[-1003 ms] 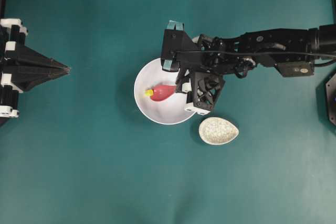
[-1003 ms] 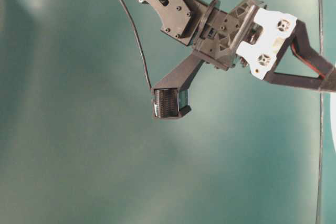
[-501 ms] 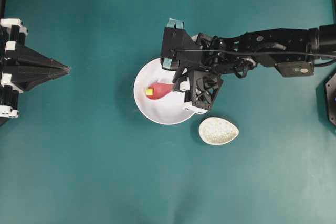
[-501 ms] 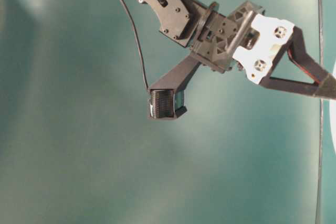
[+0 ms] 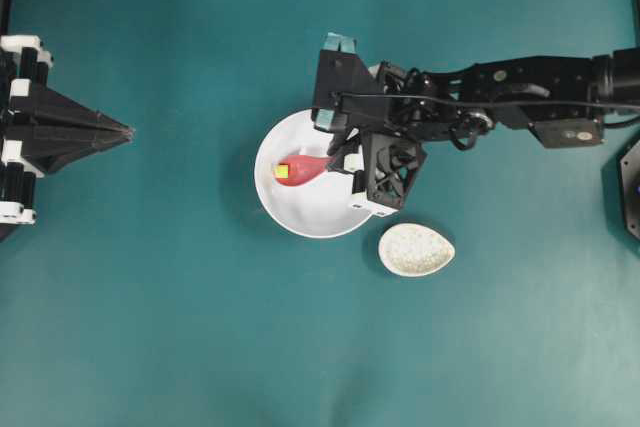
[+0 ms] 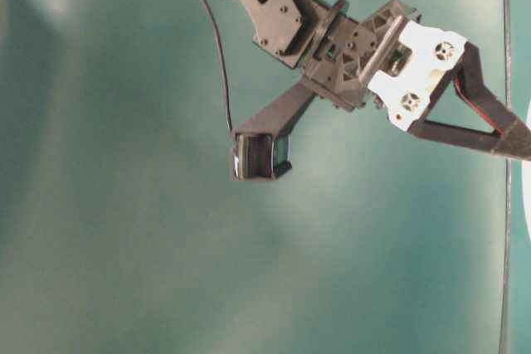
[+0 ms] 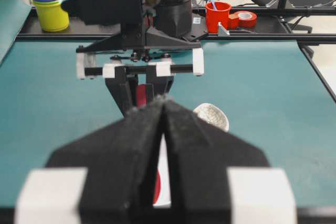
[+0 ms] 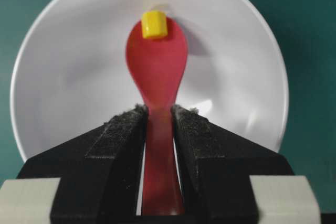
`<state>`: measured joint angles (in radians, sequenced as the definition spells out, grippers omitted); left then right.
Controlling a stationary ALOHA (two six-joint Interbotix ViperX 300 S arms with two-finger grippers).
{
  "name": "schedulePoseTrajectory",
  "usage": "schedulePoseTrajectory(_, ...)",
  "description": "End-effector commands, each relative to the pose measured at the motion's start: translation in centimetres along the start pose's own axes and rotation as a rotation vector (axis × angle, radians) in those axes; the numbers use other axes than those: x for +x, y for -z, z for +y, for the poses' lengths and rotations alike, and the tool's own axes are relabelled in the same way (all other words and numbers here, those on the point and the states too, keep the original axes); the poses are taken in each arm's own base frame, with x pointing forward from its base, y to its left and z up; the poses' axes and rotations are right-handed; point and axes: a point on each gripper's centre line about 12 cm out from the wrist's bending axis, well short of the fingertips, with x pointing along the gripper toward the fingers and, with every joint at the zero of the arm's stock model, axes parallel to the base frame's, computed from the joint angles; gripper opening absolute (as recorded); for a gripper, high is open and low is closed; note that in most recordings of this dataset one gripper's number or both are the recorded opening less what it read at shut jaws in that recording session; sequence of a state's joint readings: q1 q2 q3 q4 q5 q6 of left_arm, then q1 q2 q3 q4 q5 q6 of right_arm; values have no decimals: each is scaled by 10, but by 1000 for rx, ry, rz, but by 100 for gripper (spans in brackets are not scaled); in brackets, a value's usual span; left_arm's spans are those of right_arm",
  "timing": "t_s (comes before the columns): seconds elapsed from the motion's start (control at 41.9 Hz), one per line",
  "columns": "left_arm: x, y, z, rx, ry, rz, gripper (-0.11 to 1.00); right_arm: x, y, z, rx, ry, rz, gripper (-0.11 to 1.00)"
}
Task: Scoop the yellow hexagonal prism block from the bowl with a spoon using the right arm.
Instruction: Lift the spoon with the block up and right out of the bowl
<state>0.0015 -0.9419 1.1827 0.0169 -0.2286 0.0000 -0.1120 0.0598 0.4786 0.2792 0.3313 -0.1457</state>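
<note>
In the overhead view, the right arm (image 5: 520,97) reaches in from the right edge over the teal counter (image 5: 180,307), and its gripper (image 5: 340,159) sits above the right part of the white bowl (image 5: 290,212). The pink-red spoon (image 5: 305,168) extends leftward from it into the bowl, with the yellow hexagonal prism block (image 5: 282,172) at the far end of the scoop. A small speckled oval dish (image 5: 416,250) lies just beside the bowl, at its lower right. The left gripper (image 5: 125,131) rests at the left edge, well apart from the bowl, its fingers drawn together to a point.

The table-level view shows only the right arm's wrist section against the teal surface — white bracket pieces (image 6: 419,72) and a boxy camera housing (image 6: 259,155) hanging below; the spoon is not clearly visible here.

From the left wrist camera, the left gripper's fingers (image 7: 139,145) are pressed together with nothing between them. Beyond them stands the right arm, with the speckled dish to its right.

From the right wrist camera, the right gripper's fingers (image 8: 123,135) are clamped on either side of the spoon's flat handle — partly closed, gripping it. The scoop lies over the bowl's interior, and the yellow block sits on the scoop's far tip.
</note>
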Motion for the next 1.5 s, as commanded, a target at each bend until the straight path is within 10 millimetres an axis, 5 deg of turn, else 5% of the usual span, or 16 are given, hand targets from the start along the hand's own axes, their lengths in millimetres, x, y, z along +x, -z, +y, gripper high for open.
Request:
schedulePoseTrajectory(0.0, 2, -3, 0, 1, 0, -6, 0, -15, -11, 2, -1, -1, -74, 24)
schedulePoseTrajectory(0.478, 2, -3, 0, 3, 1, -6, 0, -47, 3, -4, 19, 44, -335, 24)
schedulePoseTrajectory(0.883, 2, -3, 0, 1, 0, -6, 0, -90, 17, 11, -8, 29, -610, 24)
schedulePoseTrajectory(1.48, 2, -5, 0, -6, 0, -17, 0, -112, 30, 21, -28, -1, -685, 24)
